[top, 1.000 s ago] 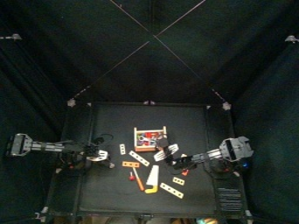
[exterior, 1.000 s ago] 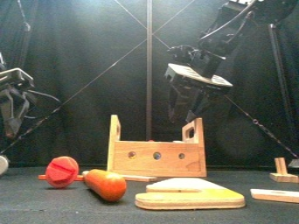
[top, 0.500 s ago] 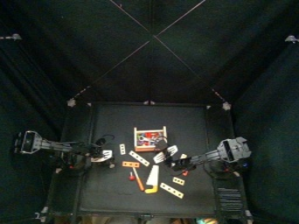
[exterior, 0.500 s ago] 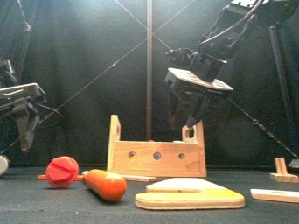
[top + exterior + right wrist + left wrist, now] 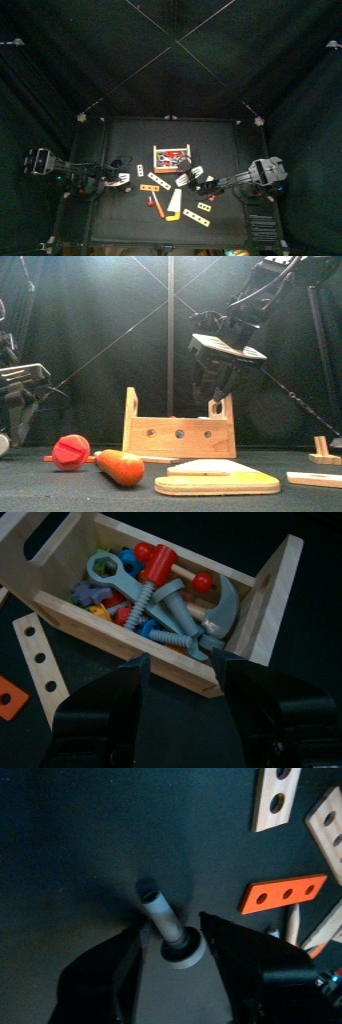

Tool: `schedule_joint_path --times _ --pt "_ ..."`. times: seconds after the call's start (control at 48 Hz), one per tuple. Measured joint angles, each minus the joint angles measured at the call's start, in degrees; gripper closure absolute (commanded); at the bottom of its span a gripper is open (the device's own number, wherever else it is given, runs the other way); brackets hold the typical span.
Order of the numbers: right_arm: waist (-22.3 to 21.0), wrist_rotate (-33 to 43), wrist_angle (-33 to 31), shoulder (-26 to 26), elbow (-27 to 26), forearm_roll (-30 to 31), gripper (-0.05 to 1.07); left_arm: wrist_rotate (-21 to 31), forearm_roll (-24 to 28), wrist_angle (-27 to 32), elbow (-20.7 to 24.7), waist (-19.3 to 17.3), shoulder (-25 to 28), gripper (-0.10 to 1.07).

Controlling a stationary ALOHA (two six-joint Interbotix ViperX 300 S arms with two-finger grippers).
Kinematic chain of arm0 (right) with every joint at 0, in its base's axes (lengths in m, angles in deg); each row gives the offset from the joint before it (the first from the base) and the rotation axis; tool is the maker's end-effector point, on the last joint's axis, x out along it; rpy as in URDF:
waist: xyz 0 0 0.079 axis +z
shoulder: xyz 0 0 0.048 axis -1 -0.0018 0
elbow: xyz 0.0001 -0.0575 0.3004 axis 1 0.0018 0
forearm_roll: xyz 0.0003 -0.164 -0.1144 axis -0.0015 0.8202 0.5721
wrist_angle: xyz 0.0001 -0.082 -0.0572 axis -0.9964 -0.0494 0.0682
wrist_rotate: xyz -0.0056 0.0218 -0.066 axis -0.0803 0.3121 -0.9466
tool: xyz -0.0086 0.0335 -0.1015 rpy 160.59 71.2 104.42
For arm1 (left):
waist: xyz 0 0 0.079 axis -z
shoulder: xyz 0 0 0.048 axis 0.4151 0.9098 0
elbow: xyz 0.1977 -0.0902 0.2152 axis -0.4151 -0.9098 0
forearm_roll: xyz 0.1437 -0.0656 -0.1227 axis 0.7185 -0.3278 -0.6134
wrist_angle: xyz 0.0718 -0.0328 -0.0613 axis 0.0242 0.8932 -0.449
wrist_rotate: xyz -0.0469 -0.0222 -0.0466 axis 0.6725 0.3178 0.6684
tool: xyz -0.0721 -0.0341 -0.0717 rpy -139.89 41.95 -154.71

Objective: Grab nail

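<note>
The nail is a pale grey peg with a round head, lying on the black table at the far left. My left gripper is down at the table with its jaws standing open on either side of the nail's head, close to it. In the front view the left gripper hangs low at the left edge, with the nail just showing beside it. My right gripper hovers open over the wooden toolbox and holds nothing.
The toolbox holds a grey wrench, grey bolts and a hammer. Wooden strips with holes and an orange plate lie beside the nail. A red wheel, an orange-handled tool and wooden blocks lie at the front.
The left gripper has dropped lower toward the table at the left, and its jaws have narrowed a little. The right arm has barely moved.
</note>
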Motion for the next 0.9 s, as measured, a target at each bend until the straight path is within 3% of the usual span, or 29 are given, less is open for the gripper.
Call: schedule_joint_path --times 0.104,0.229,0.688,0.896 --pt "0.0 0.0 0.0 0.1 0.1 -0.1 0.15 -0.2 0.8 0.0 -0.1 0.0 0.1 0.44" --pt "0.1 0.0 -0.1 0.1 0.0 0.0 0.15 -0.5 1.9 -0.2 -0.1 0.2 0.1 0.54" --pt "0.4 -0.1 -2.1 1.5 1.2 -0.5 0.15 -0.5 19.1 -1.5 5.1 0.0 -6.1 0.54" --pt "0.8 -0.1 -4.2 4.2 2.2 -0.7 0.15 -0.6 21.3 -1.6 4.6 -0.1 -7.0 0.54"
